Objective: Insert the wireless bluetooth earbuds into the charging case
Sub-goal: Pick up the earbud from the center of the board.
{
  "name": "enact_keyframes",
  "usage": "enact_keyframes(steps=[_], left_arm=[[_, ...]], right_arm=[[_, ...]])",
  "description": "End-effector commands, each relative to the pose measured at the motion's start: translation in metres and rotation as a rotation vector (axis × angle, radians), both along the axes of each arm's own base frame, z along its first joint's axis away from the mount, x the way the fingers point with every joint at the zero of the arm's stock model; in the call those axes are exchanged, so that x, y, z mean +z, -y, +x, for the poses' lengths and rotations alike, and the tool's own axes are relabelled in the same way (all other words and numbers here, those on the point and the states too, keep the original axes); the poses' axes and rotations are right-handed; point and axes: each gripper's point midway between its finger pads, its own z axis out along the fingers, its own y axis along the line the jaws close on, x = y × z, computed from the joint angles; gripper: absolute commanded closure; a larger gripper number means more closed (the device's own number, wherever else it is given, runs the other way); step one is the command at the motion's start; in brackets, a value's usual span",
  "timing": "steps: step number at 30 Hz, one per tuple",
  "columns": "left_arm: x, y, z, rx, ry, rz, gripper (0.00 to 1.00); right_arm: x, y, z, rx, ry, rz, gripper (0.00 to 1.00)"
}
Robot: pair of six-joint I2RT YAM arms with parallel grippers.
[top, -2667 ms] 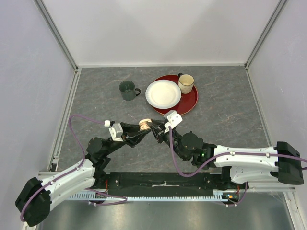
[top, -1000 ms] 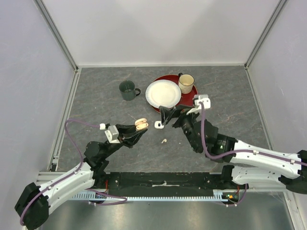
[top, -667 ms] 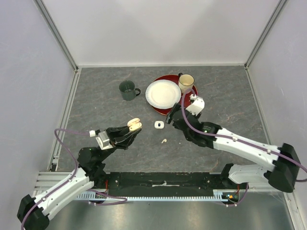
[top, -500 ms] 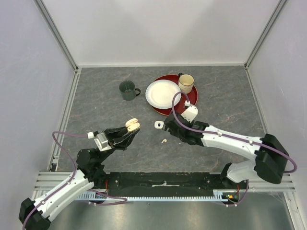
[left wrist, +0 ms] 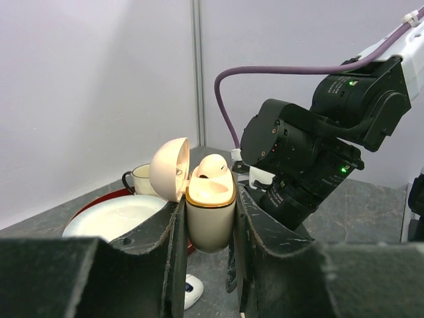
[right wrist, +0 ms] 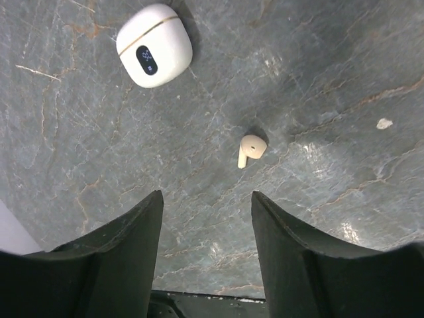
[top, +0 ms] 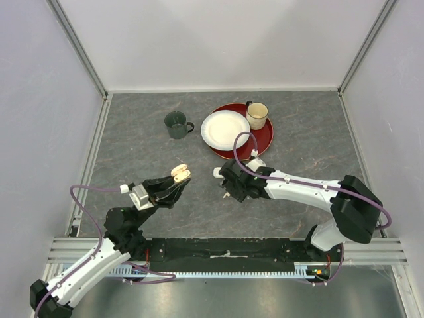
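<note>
Loose pale-peach, comma-shaped plastic earbud [right wrist: 251, 148] lay on the grey stone-look tabletop [right wrist: 331, 79], untouched, just ahead of the right gripper [right wrist: 205, 199]. That gripper had dropped from beside the round white plate [top: 225, 129] to right over it, jaws narrowing but apart, nothing btwn them, so pick-up looked next. Small white rounded closed case [right wrist: 154, 45] sat near. Left gripper [left wrist: 209, 202] stayed clamped on the open peach egg-shaped charging case [left wrist: 209, 225], one bud [left wrist: 212, 165] seated, prob. peach.

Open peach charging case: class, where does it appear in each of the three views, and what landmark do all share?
Top external: open peach case left of centre.
Left wrist: centre, clamped in the left gripper.
Right wrist: not in it.
Landmark: closed white case, in all three.
</note>
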Motion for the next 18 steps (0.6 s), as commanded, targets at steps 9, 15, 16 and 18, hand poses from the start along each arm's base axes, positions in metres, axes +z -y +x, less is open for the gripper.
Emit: enact_keyframes(steps=[9, 15, 16, 18], left_arm=[[0.001, -0.011, 0.003, 0.066, 0.036, 0.003, 0.98], [0.000, -0.009, 0.004, 0.065, 0.031, 0.012, 0.98], [0.001, -0.009, 0.004, 0.064, 0.033, 0.009, 0.98], [0.001, -0.009, 0.004, 0.065, 0.032, 0.010, 0.98]], right_arm=[[-0.018, 0.002, 0.005, -0.135, -0.127, 0.072, 0.45], [-0.036, 0.004, 0.006, -0.110, -0.200, 0.046, 0.46], [-0.039, 0.005, 0.006, -0.111, -0.208, 0.046, 0.46], [-0.040, 0.003, 0.006, -0.106, -0.213, 0.044, 0.46]])
